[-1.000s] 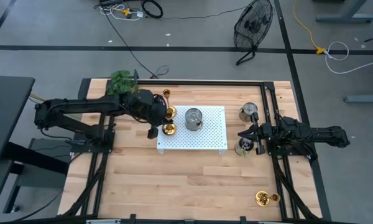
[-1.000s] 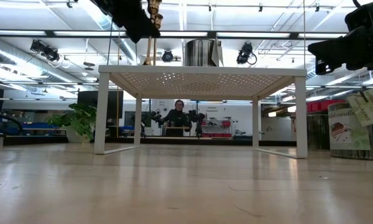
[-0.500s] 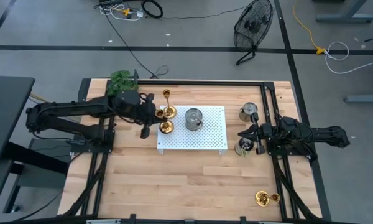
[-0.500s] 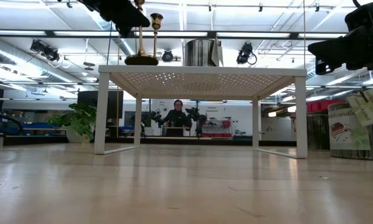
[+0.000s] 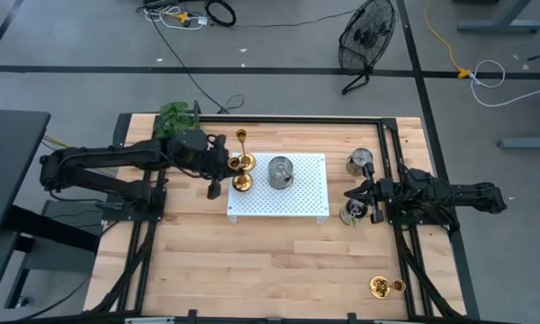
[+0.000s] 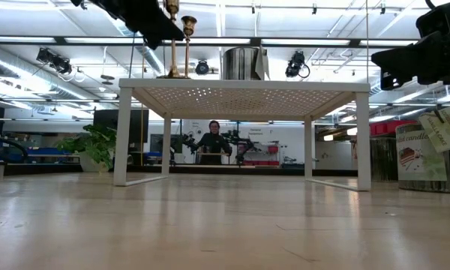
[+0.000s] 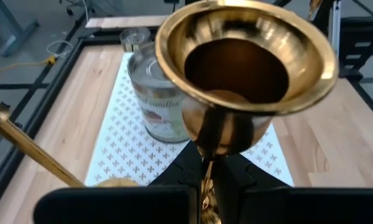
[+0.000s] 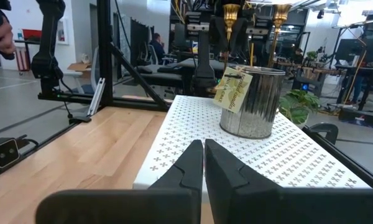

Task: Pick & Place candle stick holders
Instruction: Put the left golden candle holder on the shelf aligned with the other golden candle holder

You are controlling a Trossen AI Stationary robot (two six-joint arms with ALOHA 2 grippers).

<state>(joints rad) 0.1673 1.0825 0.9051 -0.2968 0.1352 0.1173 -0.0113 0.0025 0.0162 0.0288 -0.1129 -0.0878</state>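
Two tall gold candle stick holders stand at the left edge of the white perforated stand (image 5: 297, 202). The nearer one has its cup (image 5: 245, 162) above its dished base (image 5: 241, 183), and my left gripper (image 5: 227, 166) is shut on it. The farther holder (image 5: 241, 137) stands free just behind it, its base (image 7: 112, 182) on the stand. A third gold holder (image 5: 378, 286) lies on the table at the near right. My right gripper (image 5: 351, 193) hangs shut and empty to the right of the stand. My left gripper pinches the nearer holder's slim stem (image 7: 205, 182) just under its cup (image 7: 245, 59), between its two fingers (image 7: 186, 171). The fingers come from the table's left, slanting a little downward, and lie across the stem. The holder stands upright, with its base (image 6: 172, 74) at the stand's top.
A silver tin (image 5: 281, 171) stands on the middle of the stand. Two more tins (image 5: 360, 162) (image 5: 351, 213) sit on the table beside my right gripper. A green plant (image 5: 174, 117) is at the far left corner. A person (image 6: 214, 139) stands in the room beyond.
My left gripper has drawn back a little toward the table's left edge, still shut on the holder's stem. The holder has gone with it from over the stand toward the stand's left edge. It stands upright beside the other tall holder.
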